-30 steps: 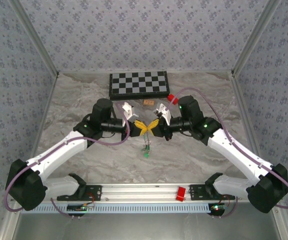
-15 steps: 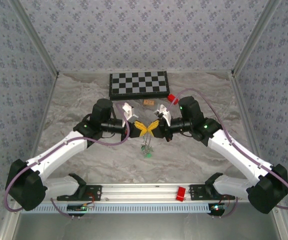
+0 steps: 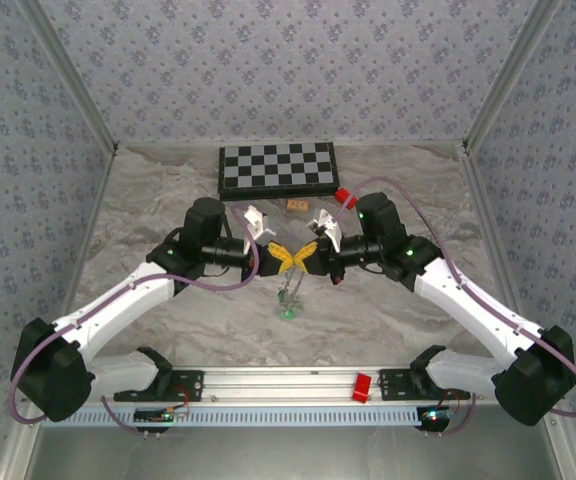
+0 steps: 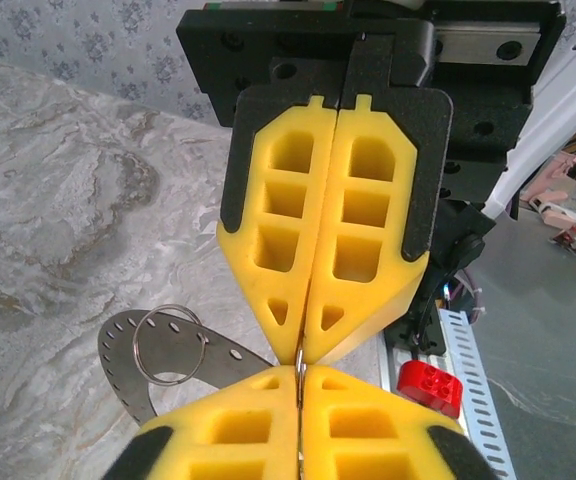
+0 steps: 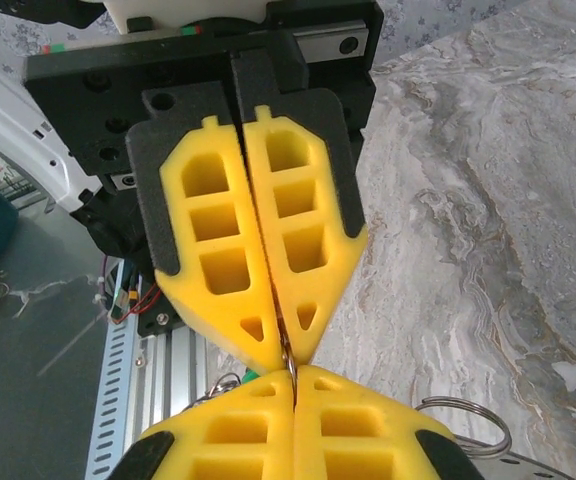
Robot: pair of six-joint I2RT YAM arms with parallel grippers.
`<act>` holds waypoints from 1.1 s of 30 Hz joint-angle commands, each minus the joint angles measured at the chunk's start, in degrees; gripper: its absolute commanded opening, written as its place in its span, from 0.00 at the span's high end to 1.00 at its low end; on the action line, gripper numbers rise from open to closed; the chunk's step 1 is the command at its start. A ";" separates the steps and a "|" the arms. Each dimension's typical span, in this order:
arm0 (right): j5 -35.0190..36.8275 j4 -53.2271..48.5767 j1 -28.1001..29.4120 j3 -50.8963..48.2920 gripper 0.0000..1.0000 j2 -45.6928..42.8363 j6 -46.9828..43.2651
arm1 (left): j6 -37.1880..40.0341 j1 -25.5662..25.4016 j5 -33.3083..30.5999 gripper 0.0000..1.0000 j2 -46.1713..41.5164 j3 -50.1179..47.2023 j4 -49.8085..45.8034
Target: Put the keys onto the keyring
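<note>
Top view: left gripper [image 3: 285,257] and right gripper [image 3: 306,254] are meeting tip to tip at frame centre, both raised above the marble table [image 3: 168,205]. The keys [image 3: 288,312] are hanging just below the meeting point, green heads lowest; the hoop itself is too thin to resolve here. The left wrist view is supplying that detail: a fine silvery wire, apparently the keyring [image 4: 299,362], is sitting in the seam where the four yellow pads are converging at lower centre. Each pair of pads is pressed together on this wire, so both pincers are pinching the keyring. At lower left of that view a silvery loop [image 4: 168,345] is lying against a curved perforated grey strip [image 4: 118,352]; I cannot tell whether the loop is linked to the pinched wire. A red block [image 4: 428,386] is showing at lower right. The right wrist view is giving the opposite side: the same wire is crossing the pad seam at lower centre, and a sliver of green is peeking out just left of it. The top view is adding context: a checkerboard [image 3: 276,168] at upper centre, a small orange tile [image 3: 295,206] below it, another red block [image 3: 343,195] near the right wrist.
</note>
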 commanded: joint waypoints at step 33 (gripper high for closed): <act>-2.59 35.56 -3.65 -12.08 1.00 -7.37 16.10 | -11.17 2.28 1.60 0.86 -2.26 -4.72 18.46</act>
